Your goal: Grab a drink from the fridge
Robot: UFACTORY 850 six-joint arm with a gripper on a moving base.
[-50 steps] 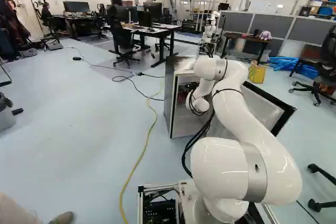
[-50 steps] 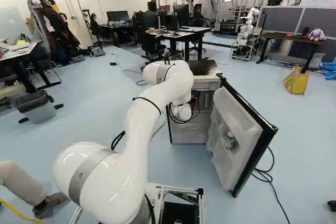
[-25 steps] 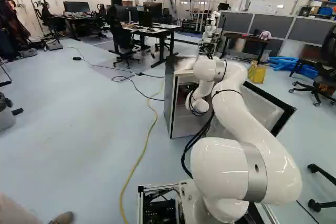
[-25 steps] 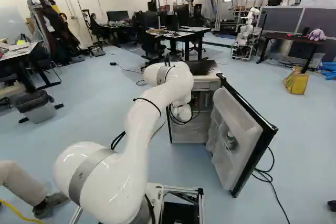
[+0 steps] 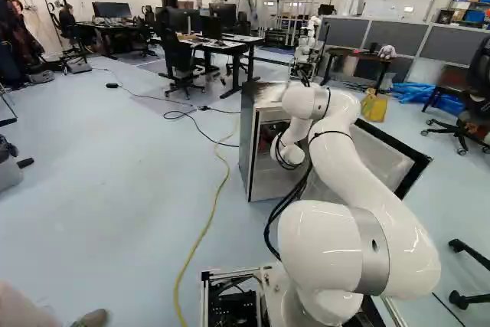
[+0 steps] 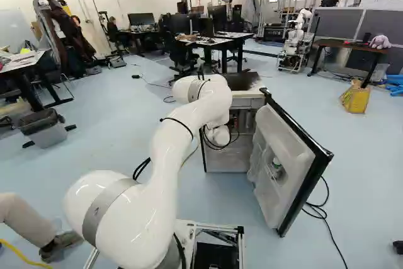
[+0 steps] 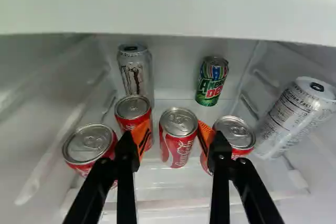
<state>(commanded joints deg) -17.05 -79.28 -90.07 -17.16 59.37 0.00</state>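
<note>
The fridge (image 5: 249, 143) stands ahead of the arm, its door (image 6: 289, 162) swung wide. My gripper is hidden in both base views, with the arm's wrist at the fridge opening. Inside, the wrist view shows my gripper (image 7: 174, 128) with its fingers apart around a red can (image 7: 178, 139). One orange pad (image 7: 206, 134) meets the can's side; a narrow gap separates the other pad (image 7: 142, 136) from it. More red cans (image 7: 132, 109) stand beside the fingers. Farther in are a tall silver can (image 7: 135, 74) and a green can (image 7: 212, 81).
A large white can (image 7: 296, 116) leans near the fridge's side wall. A white edge (image 7: 168, 3) spans above the cans. The door holds a bottle (image 6: 276, 168). A yellow cable (image 5: 208, 223) lies left of the base, and another robot (image 6: 295, 42) stands farther back.
</note>
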